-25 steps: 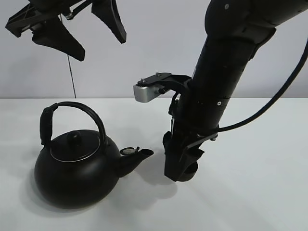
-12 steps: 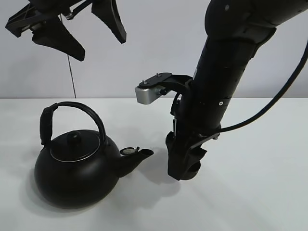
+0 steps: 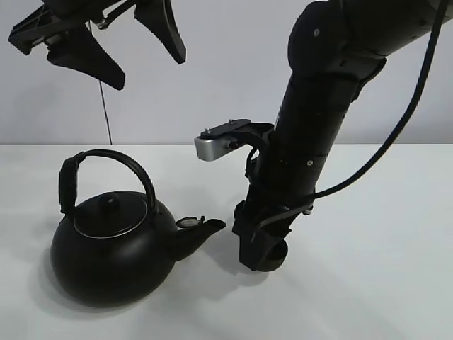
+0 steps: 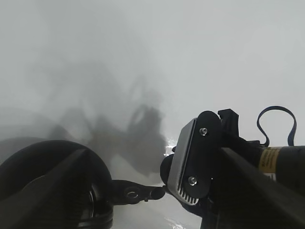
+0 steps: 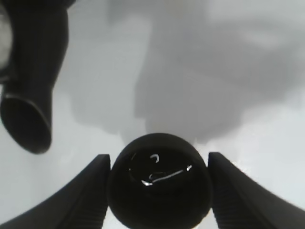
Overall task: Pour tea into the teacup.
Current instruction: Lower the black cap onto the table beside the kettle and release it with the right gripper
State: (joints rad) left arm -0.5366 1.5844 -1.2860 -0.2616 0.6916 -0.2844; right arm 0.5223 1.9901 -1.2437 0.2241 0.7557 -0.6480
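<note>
A big round black kettle [image 3: 113, 248] with an arched handle stands on the white table, its spout [image 3: 205, 229] pointing right. Just right of the spout, low over the table, my right gripper [image 3: 260, 251] is shut on the small black teacup [image 3: 278, 253]. In the right wrist view the teacup [image 5: 159, 183] sits between the two fingers [image 5: 90, 191], with glints inside it and the kettle spout [image 5: 28, 114] close by. My left gripper [image 3: 134, 49] hangs open and empty high above the kettle. The left wrist view looks down on the kettle [image 4: 47, 181].
The white table [image 3: 375, 283] spreads to the right of the right arm and in front of the kettle. A pale wall rises behind. A silver wrist camera [image 3: 216, 145] sticks out from the right arm above the spout.
The right arm has shifted a little to the left with the teacup, closer to the kettle's spout. The left gripper and kettle have not moved.
</note>
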